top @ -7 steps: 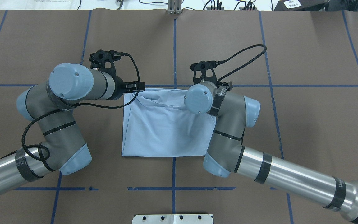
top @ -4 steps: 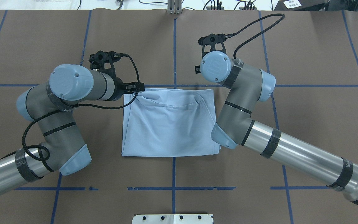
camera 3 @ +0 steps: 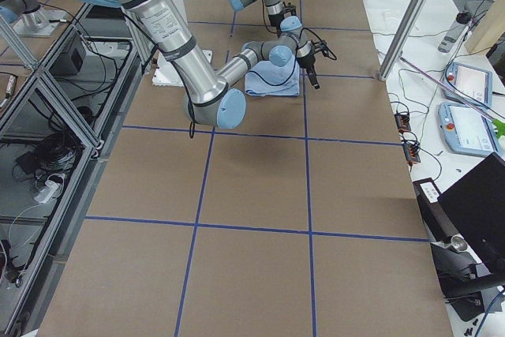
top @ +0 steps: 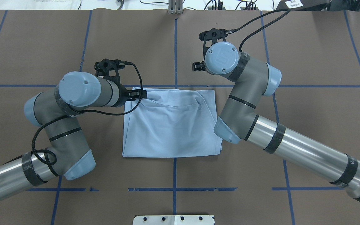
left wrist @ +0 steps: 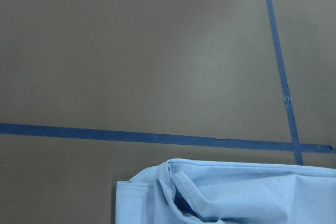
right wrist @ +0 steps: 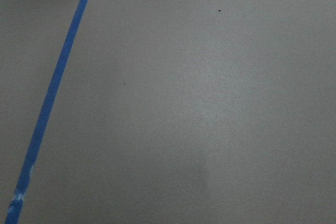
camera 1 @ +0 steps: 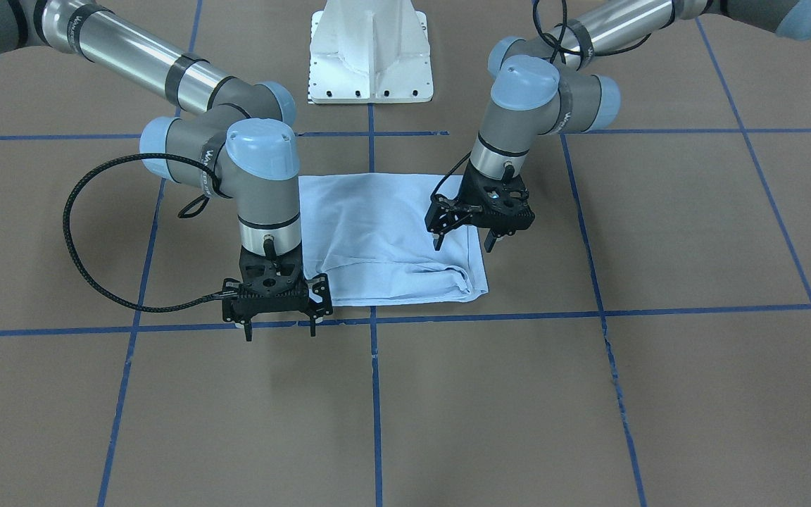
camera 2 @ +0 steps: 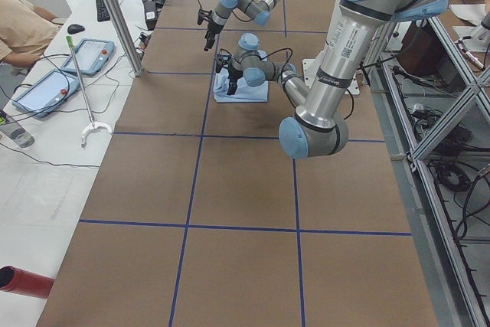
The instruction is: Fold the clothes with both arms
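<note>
Left arm [top: 61, 137] and right arm [top: 292, 147], each bent at the elbow with its wrist pointing down at a slant, carrying the left gripper [camera 1: 463, 243] and right gripper [camera 1: 279, 329], fingers [camera 1: 489, 241] spread apart and holding nothing, the right gripper reaching farther forward than the left.

Nothing was readable: print on the right arm [camera 1: 131, 56] band and a white label [top: 293, 3] was too small

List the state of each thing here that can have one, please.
T-shirt, folded, lying flat on the table, held by neither gripper.
Left gripper, open, empty, above the T-shirt's edge.
Right gripper, open, empty, off the T-shirt.
</note>
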Available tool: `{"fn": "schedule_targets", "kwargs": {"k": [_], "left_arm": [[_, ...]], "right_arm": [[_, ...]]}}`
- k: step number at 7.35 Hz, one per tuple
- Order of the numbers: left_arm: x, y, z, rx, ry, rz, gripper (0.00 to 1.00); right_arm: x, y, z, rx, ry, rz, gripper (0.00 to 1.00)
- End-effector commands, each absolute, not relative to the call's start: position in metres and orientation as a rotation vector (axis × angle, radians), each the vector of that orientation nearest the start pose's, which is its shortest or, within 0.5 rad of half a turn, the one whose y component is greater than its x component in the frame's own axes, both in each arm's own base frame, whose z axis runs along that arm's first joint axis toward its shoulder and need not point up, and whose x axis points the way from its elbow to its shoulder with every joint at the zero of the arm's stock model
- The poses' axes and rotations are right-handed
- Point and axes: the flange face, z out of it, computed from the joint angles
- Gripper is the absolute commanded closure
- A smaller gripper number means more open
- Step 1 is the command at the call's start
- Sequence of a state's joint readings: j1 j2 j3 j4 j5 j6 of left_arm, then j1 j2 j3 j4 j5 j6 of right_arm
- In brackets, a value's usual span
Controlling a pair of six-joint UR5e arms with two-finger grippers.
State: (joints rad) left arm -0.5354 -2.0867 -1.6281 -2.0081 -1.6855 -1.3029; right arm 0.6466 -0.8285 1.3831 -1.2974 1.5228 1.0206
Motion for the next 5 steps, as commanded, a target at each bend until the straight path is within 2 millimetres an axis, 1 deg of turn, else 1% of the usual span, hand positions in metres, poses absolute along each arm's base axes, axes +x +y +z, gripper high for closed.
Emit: {"fn": "schedule_targets", "kwargs": {"k": [1, 3, 4, 5], "left_arm": [[0.535, -0.448, 0.298, 0.302, 0.942, -0.211, 0.0], [0.549, -0.454, 0.305, 0.302, 0.912, -0.204, 0.0], [0.553, -0.456, 0.299, 0.307, 0.916, -0.196, 0.0], [0.553, -0.456, 0.299, 0.307, 0.916, -0.193, 0.0]], "right_arm": [[-0.524, -0.569, 0.262, 0.503, -0.662, 0.112, 0.0], [-0.524, -0.569, 0.264, 0.503, -0.66, 0.112, 0.0], [-0.524, -0.569, 0.264, 0.503, -0.66, 0.112, 0.0], [-0.524, -0.569, 0.264, 0.503, -0.66, 0.112, 0.0]]}}
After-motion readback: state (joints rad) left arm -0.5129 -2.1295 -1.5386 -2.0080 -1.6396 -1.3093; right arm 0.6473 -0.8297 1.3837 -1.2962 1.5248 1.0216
